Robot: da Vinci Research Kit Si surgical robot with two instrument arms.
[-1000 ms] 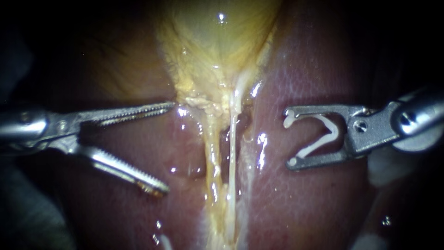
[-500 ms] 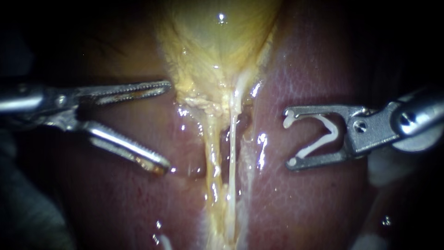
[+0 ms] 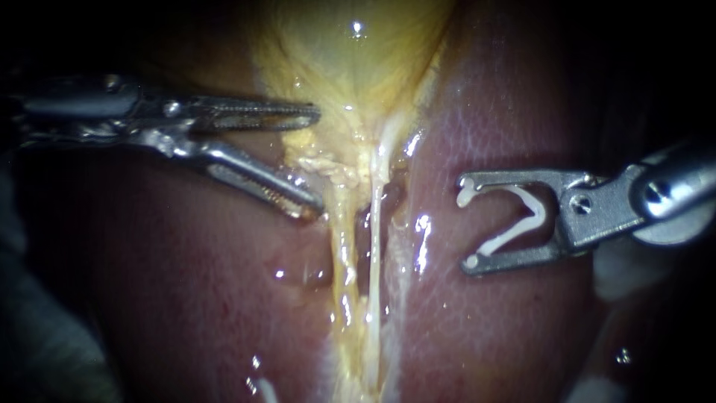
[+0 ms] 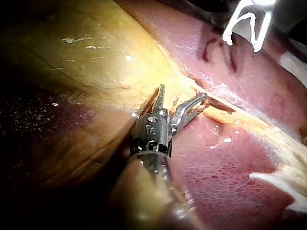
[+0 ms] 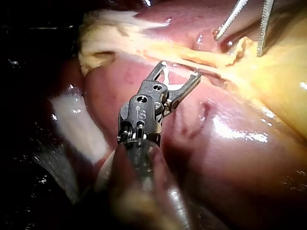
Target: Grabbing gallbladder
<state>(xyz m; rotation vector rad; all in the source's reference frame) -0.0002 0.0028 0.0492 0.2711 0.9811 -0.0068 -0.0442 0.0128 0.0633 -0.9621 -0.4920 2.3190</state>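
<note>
**Endoscope view.** The gallbladder (image 3: 350, 60), yellow and glistening, lies at 12 o'clock and narrows toward the centre. From there two pale tubes (image 3: 371, 283) run toward 6 o'clock across the liver (image 3: 507, 313).

**Left instrument.** The left instrument (image 3: 313, 160) enters from 9 o'clock with its jaws open. The upper jaw lies over the gallbladder's narrow end, and the lower jaw's tip sits at the ragged fringe just below it. Tissue sits between the jaws but is not pinched.

**Right instrument.** The right instrument (image 3: 466, 224) hangs at 3 o'clock, well apart from the tubes. Its jaws are spread, yet they carry a white clip (image 3: 526, 216) seated against both.

**Assessment.** The grab is lined up but not made. A sound grip calls for advancing slightly toward 12 o'clock, so the jaws take a full bite of the gallbladder's wall rather than the loose fringe. They should then close gently, with the lower tip kept off the tubes.
</note>
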